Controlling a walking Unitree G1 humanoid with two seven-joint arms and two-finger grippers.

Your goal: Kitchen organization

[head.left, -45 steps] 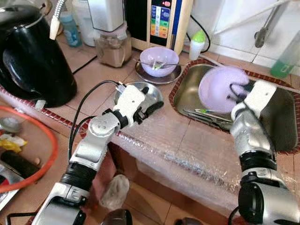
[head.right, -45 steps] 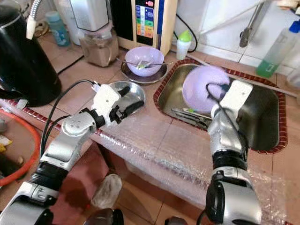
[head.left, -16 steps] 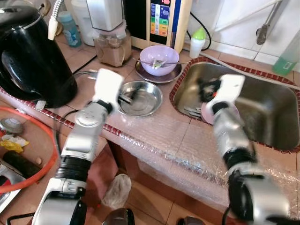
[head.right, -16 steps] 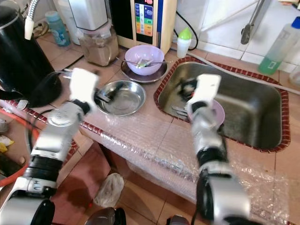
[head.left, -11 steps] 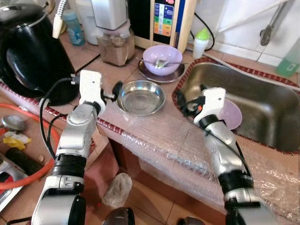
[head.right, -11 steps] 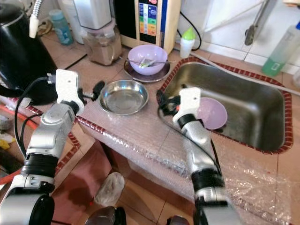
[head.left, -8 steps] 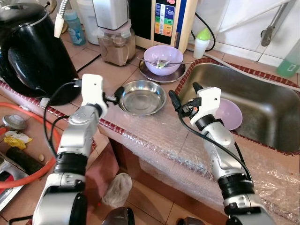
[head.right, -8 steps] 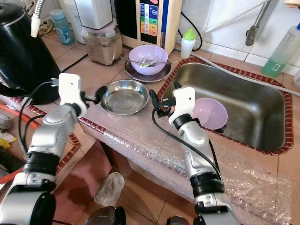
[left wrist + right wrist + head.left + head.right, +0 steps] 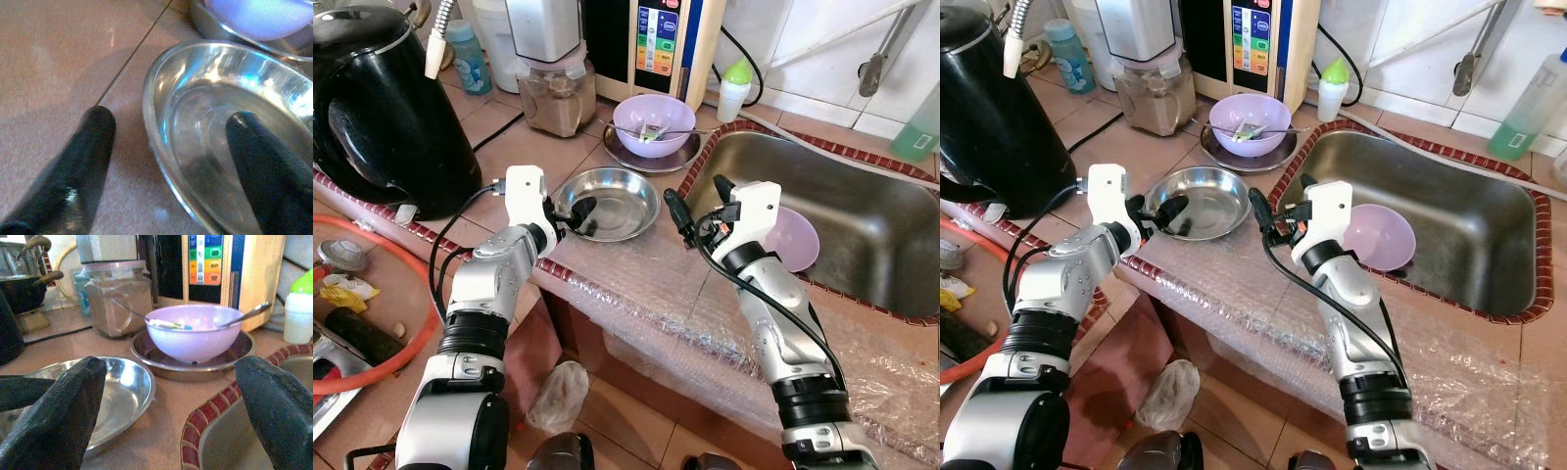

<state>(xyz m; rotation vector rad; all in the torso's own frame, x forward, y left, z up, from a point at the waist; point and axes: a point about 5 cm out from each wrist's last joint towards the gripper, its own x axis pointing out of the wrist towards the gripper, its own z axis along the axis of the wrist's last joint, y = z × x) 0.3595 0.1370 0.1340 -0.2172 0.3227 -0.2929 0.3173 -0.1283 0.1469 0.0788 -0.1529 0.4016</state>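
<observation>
A shallow steel bowl (image 9: 610,201) sits on the tiled counter left of the sink (image 9: 901,284). My left gripper (image 9: 576,213) is open at its near-left rim; in the left wrist view one finger (image 9: 93,147) lies outside the steel bowl (image 9: 220,127) and the other finger (image 9: 259,161) inside it. My right gripper (image 9: 695,198) hangs open over the counter between that bowl and the sink, holding nothing. A lilac bowl (image 9: 795,238) rests tilted inside the sink. Behind, another lilac bowl (image 9: 653,124) with a spoon stands on a steel plate.
A black kettle (image 9: 382,108) stands at far left, a blender jar (image 9: 553,93) and a microwave oven (image 9: 656,39) at the back. A green-capped bottle (image 9: 734,88) and a soap bottle (image 9: 1528,98) flank the sink. Bubble wrap (image 9: 646,294) covers the counter's front edge.
My right gripper let go of the lilac bowl in the sink and swung left over the counter. My left gripper closed in on the steel bowl's rim and now straddles it.
</observation>
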